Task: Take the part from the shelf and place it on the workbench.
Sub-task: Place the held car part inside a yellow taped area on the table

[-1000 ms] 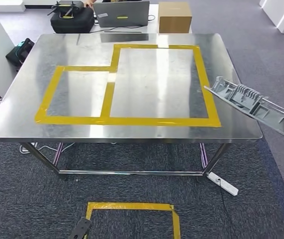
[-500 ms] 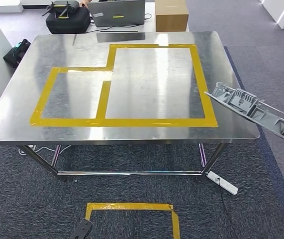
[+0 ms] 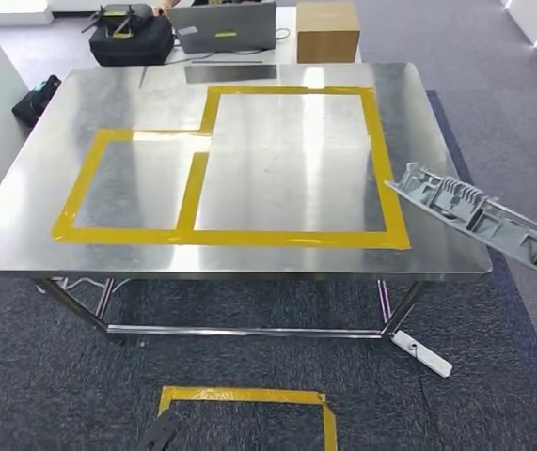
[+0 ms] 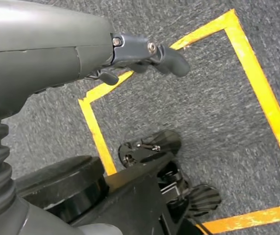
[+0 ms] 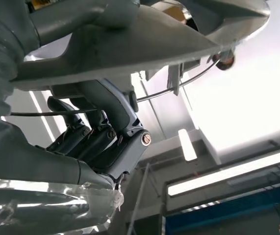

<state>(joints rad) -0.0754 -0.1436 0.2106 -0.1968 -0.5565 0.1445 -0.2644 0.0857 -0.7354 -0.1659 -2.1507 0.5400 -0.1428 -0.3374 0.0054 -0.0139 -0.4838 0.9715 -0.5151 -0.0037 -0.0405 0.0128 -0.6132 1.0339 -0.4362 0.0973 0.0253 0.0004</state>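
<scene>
Apparently gripped by right hand (image 5: 93,142), part (image 3: 485,223) overhangs workbench (image 3: 251,258).

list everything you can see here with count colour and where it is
long ribbed plastic part: 1, grey, held over the workbench's right edge
steel workbench: 1, silver, centre
tape outline on the bench: 1, yellow, two joined rectangles
tape outline on the carpet: 1, yellow, near the robot's feet
power strip: 1, white, floor under the bench's right corner
cardboard box: 1, brown, behind the bench
laptop: 1, grey, behind the bench
soft case: 1, black, behind the bench
left hand: 1, grey, hanging over the carpet, holds nothing
right hand: 1, dark grey, grips the part
</scene>
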